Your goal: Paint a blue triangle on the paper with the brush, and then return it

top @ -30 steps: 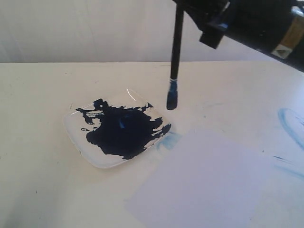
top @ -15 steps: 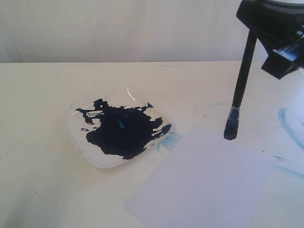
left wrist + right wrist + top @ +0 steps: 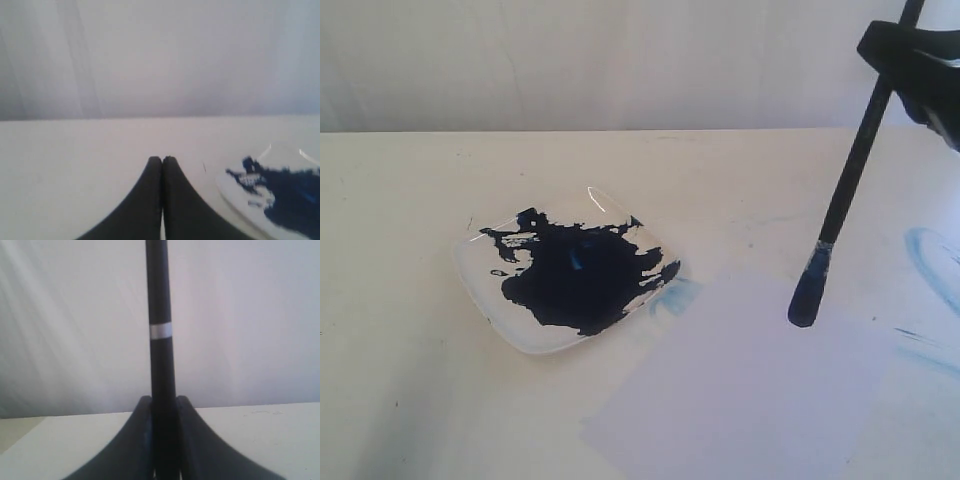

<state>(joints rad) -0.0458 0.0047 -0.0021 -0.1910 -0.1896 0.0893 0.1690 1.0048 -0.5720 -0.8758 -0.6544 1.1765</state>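
R gripper point(image 3: 162, 407) is clamped on the brush point(image 3: 850, 180) handle. Brush is tilted, handle up at 1 o'clock, loaded tip down at 7, over the paper's point(image 3: 750, 390) far edge; contact unclear. Blank sheet spreads toward 7. L gripper point(image 3: 162, 162) is closed, empty.

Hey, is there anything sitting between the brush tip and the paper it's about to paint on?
Nothing visible does. The right gripper holds the brush tip-down over the bare far part of the paper. The paint dish lies off to one side, clear of that path.
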